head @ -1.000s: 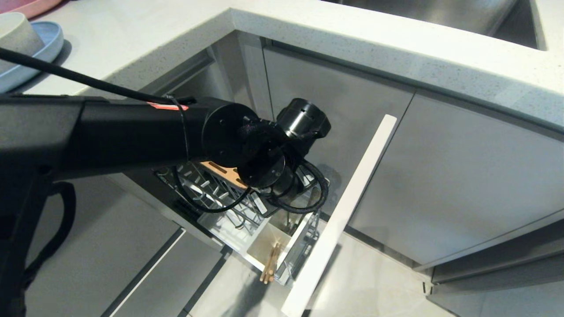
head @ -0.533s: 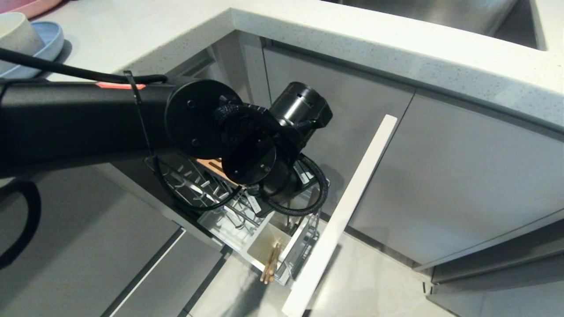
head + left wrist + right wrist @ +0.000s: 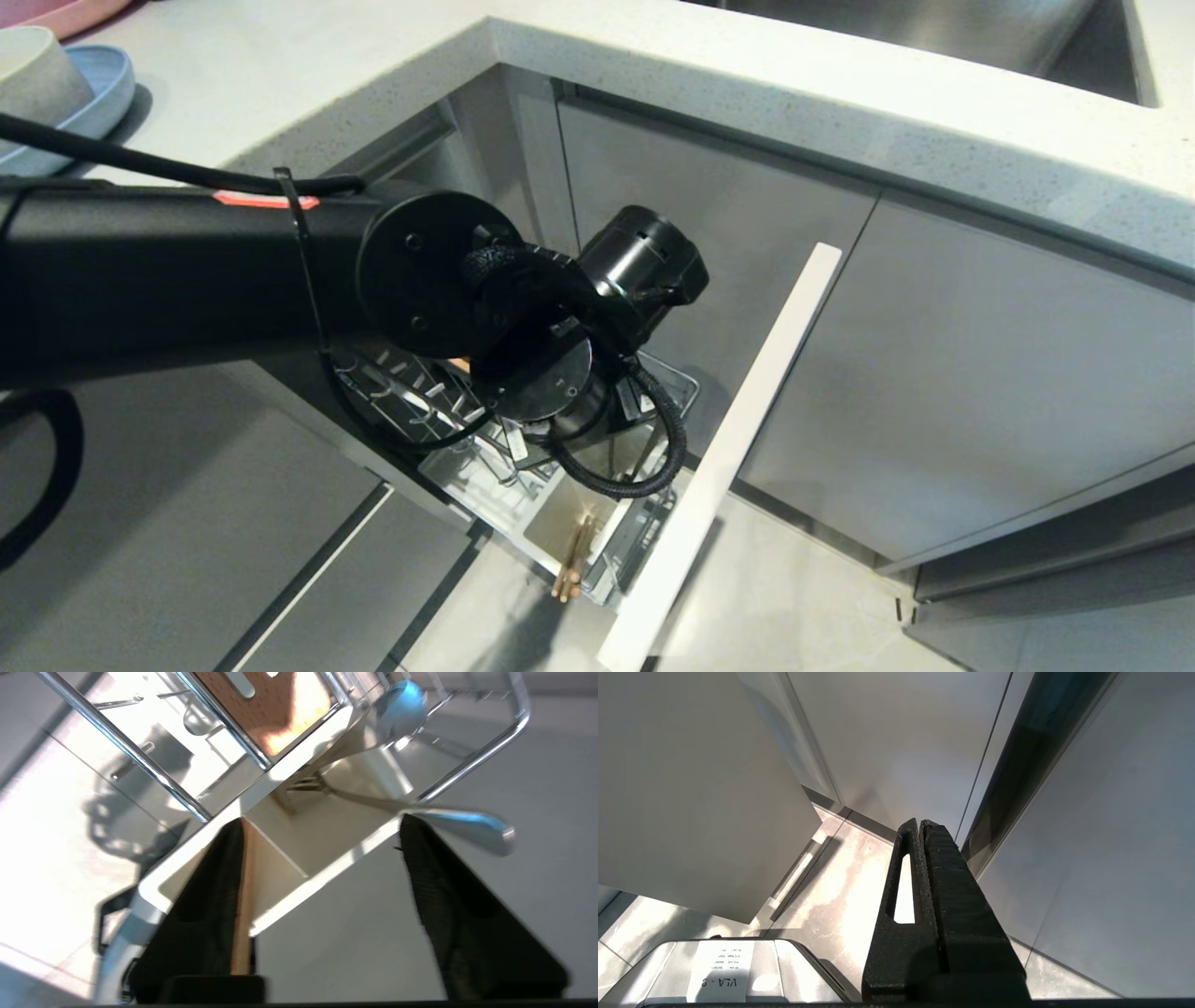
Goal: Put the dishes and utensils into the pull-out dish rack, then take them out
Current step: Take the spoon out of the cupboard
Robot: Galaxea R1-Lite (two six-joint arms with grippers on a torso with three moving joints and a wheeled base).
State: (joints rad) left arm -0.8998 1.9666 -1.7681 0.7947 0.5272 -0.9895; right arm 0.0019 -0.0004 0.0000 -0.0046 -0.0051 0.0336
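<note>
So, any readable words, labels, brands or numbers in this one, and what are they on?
"VLA - 8", best reading, seen upside down: white sticker on the grey robot base, right wrist view.
Smaller lines above it on that sticker: too small to read.
Head and left wrist views: no text.
</note>
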